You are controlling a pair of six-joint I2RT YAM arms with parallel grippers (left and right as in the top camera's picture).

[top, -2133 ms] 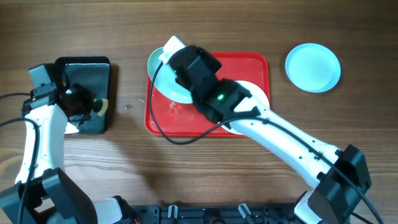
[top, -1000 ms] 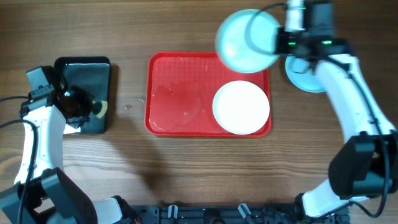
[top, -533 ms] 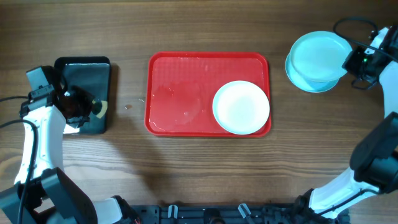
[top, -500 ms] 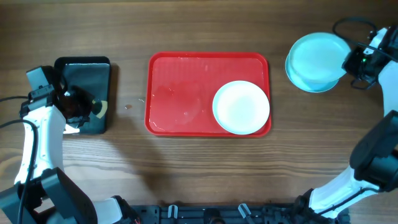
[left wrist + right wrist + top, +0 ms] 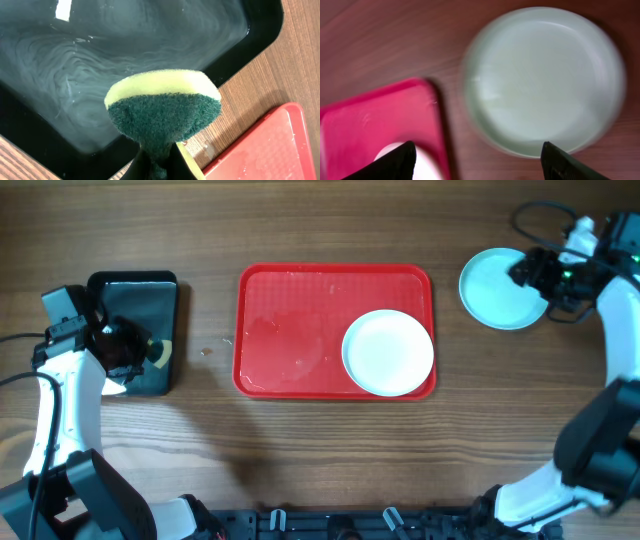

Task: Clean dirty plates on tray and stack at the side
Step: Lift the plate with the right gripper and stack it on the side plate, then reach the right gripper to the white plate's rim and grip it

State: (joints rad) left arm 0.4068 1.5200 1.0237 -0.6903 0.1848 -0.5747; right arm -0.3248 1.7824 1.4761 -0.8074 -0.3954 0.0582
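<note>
The setting is a robotics laboratory bench staged as a dishwashing station. Indicators: a left arm (image 5: pixel 62 405) and a right arm (image 5: pixel 618 330), both white, rise from black mounting hardware (image 5: pixel 330 525) at the near edge of a wood-grain table (image 5: pixel 320 445). Props comprise a red tray (image 5: pixel 290 330), a white plate (image 5: pixel 388 352), two aqua plates (image 5: pixel 492 292), a black tray (image 5: pixel 150 295) and a sponge (image 5: pixel 162 107).
</note>
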